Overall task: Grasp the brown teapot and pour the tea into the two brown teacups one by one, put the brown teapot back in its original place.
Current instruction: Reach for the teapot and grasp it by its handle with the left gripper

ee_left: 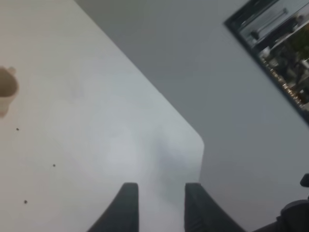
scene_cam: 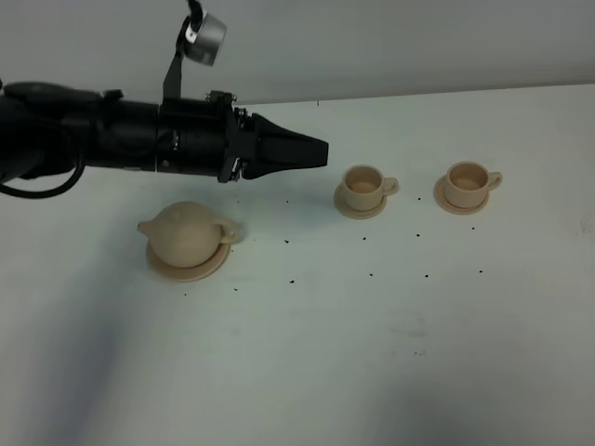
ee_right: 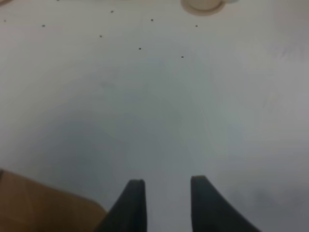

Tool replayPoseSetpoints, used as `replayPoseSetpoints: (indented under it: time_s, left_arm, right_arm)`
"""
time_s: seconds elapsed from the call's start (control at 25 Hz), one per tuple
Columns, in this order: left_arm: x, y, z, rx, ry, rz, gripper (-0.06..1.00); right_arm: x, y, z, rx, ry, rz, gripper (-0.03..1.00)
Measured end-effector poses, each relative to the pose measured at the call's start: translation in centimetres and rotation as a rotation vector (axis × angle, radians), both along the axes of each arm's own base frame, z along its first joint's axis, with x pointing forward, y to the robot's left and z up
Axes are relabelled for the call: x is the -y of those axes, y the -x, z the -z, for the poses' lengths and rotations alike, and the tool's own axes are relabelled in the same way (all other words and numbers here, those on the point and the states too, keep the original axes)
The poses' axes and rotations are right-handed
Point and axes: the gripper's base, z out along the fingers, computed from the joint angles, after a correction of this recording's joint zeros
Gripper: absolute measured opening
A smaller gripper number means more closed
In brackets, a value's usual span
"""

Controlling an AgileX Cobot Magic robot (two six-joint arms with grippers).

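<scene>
The brown teapot (scene_cam: 186, 232) sits upright on its wide tan saucer (scene_cam: 191, 271), the original place, at the left of the white table. Right of it stand the two brown teacups, one near the middle (scene_cam: 364, 189) and one further right (scene_cam: 468, 183), each on a small saucer. My left gripper (scene_cam: 321, 151) hovers above the table between the teapot and the nearer cup, pointing right. In the left wrist view its fingers (ee_left: 161, 186) stand apart with nothing between them, and a cup (ee_left: 5, 92) shows at the picture's edge. My right gripper (ee_right: 166, 181) is open over bare table, with the edge of a cup's saucer (ee_right: 203, 5) far ahead of it.
Small dark specks (scene_cam: 293, 280) dot the white table (scene_cam: 372, 372). The table's far edge (scene_cam: 418, 93) meets a grey wall. A silver camera (scene_cam: 204, 35) sticks up from the left arm. A brown surface (ee_right: 38, 203) shows beside the right gripper.
</scene>
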Motion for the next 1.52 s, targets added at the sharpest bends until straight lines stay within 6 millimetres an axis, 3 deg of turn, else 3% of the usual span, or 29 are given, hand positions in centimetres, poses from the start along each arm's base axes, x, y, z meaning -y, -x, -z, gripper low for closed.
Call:
replayPoseSetpoints:
  time_s: [0.44,0.76,0.96,1.2,1.52]
  left_arm:
    - [0.0,-2.2,-5.8,-0.048,-0.306,-0.066,0.25]
    - [0.6,-1.8,-8.8,0.018,-0.675,-0.132,0.25]
    - [0.8,-1.5,-8.4,0.042,-0.885,-0.216,0.25]
    - [0.5,-2.2,-7.6,0.041,-1.006,-0.33,0.25]
    - [1.5,-4.2,-2.6,-0.06,-1.067,-0.296,0.25]
  right_arm:
    - [-0.2,0.1,0.9,-0.019,0.023,-0.046,0.24]
    - [-0.2,0.1,0.9,-0.019,0.024,-0.046,0.24]
    - [-0.2,0.1,0.9,-0.02,0.021,-0.015,0.24]
    - [0.3,0.0,0.9,-0.019,0.013,0.183,0.24]
    - [1.0,1.7,0.8,0.096,-0.023,0.469,0.24]
